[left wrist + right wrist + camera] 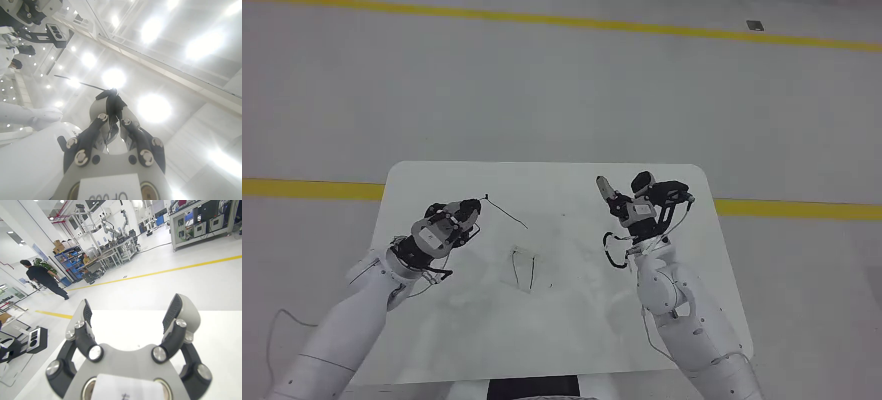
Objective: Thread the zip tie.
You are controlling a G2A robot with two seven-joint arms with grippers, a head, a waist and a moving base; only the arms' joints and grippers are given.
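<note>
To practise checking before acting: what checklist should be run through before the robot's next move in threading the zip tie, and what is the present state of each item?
1. The left gripper is shut firmly on the zip tie: ok.
2. A long free end of the tie sticks out past the fingers: ok.
3. The right gripper is open and empty, ready to take that end: ok.
4. The two grippers are apart above the table: ok.
5. Which end is held, head or tail: cannot tell.
6. The loose strips on the table lie clear of both grippers: ok.
</note>
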